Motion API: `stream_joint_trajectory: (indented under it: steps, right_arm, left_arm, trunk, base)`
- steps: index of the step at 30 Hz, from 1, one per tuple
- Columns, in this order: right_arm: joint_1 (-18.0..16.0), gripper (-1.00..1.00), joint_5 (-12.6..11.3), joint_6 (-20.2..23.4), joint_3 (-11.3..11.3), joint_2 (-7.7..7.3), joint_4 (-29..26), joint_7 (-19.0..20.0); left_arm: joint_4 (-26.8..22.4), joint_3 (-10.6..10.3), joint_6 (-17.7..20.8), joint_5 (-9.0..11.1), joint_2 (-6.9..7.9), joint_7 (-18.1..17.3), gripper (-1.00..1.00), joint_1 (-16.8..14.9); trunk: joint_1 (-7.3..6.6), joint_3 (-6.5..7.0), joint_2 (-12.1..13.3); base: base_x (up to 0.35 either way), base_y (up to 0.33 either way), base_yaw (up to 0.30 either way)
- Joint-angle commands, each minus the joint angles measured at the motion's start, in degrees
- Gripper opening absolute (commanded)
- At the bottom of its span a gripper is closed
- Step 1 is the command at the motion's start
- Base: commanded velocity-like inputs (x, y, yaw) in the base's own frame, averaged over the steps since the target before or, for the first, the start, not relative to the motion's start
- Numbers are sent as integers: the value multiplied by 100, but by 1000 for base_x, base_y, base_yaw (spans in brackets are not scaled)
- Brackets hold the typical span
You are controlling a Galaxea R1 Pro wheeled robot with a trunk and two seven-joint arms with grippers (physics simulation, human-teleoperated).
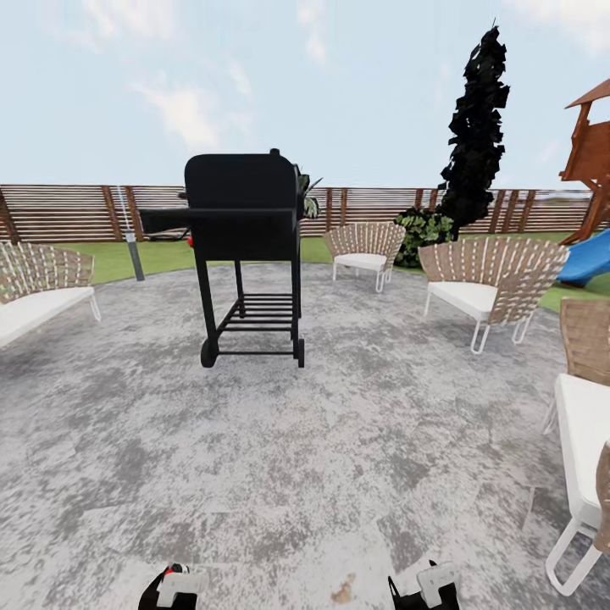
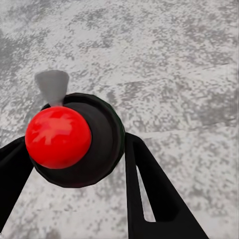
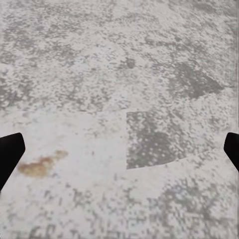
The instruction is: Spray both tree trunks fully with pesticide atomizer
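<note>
The pesticide atomizer sits between my left gripper's black fingers, which are shut on it: a round black body with a red ball on top and a small grey nozzle. In the head view its red spot peeks out at the left gripper on the bottom edge. My right gripper is open and holds nothing, hanging over grey speckled paving; it also pokes into the head view. A black narrow tree is in view. Green lawn lies beyond the paving, in front of the slatted fence.
A black wheeled grill stands straight ahead on the paved patch. Wicker chairs ring it: left, back, right and near right. A black narrow tree, a blue slide and a thin pole stand beyond.
</note>
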Motion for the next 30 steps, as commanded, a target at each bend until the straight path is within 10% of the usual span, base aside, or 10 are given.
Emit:
stream_joint_trajectory:
  steps: [1, 30]
  right_arm:
    - [0, 100, 0, 0, 1, 0, 0, 0]
    - [0, 100, 3, 0, 0, 0, -10, 0]
  left_arm:
    - [0, 1, 0, 0, -1, 0, -100, 2]
    - [-1, 4, -5, 0, -23, 0, -100, 27]
  trunk:
    - [-23, 18, 42]
    - [-660, 539, 1205]
  base:
    - [0, 0, 0]
    - [0, 0, 0]
